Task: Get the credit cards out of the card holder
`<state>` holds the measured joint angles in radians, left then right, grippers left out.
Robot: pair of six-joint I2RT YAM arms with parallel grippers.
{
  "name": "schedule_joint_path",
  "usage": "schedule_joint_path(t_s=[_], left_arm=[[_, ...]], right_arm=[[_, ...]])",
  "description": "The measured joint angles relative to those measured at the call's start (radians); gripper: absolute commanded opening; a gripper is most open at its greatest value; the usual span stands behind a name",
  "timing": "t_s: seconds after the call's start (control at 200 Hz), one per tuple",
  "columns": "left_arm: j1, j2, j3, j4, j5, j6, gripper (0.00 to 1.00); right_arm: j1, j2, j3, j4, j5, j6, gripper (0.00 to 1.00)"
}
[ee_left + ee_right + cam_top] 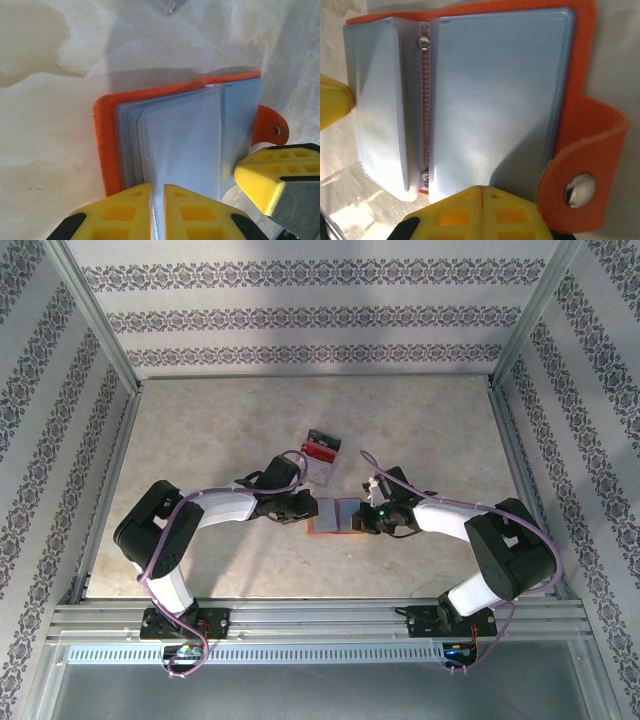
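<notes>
Top external view: the card holder [335,515] is seen lying open on the table [200,430], near the middle, right between the two hands. The left hand [312,510] is placed at its left edge. The right hand [362,517] is placed at its right edge.

From the left wrist, the card holder [175,135] is seen flat, just in front of the left hand [158,210]. A thin grey-blue pocket page [180,150] is seen through the narrow gap between the yellow fingers of this hand. The orange snap tab [267,125] is seen sticking out on the right.

From the right wrist, the right hand [481,210] is seen at the near edge of the bigger page. Its fingers are pressed together. Whether a page is caught between them cannot be told.

A small clear box [322,452] with red inside is set on the table, just behind the card holder.
</notes>
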<state>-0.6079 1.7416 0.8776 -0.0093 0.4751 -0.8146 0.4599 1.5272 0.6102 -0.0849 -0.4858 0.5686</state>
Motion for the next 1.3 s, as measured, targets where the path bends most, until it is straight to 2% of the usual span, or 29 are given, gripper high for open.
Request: schedule_joint_path(t_s=[0.964, 1.169, 1.304], left_arm=[[-0.042, 0.080, 0.129, 0.013, 0.075, -0.001, 0.14], [-0.047, 0.093, 0.132, 0.017, 0.073, 0.000, 0.14], [-0.047, 0.063, 0.132, -0.021, 0.032, 0.017, 0.15]], right_arm=[[0.000, 0.000, 0.000, 0.001, -0.002, 0.001, 0.00], [0.000, 0.000, 0.000, 0.001, -0.002, 0.001, 0.00], [0.000, 0.000, 0.000, 0.002, -0.002, 0.001, 0.00]])
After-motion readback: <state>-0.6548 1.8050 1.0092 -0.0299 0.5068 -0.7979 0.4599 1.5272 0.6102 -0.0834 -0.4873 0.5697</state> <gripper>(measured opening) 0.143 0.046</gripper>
